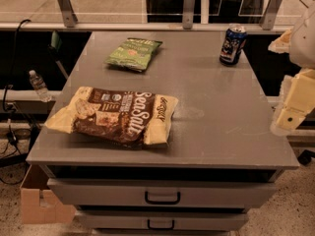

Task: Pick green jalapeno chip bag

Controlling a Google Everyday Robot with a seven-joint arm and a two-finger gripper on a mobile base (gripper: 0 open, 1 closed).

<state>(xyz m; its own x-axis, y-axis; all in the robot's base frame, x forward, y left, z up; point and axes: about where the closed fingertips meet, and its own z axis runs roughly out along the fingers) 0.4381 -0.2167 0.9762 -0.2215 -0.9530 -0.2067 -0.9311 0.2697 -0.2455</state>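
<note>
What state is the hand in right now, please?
Hand: at the right edge of the table, far from the green bag; fully open.

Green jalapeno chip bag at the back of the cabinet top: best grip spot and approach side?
The small, crinkly light-green chip bag lies flat on the grey cabinet top, so probably pinch its crinkled middle from above. Its right side is open; the big brown-and-yellow Sea Salt bag sits nearer the front. The cream gripper hangs at the right edge.
</note>
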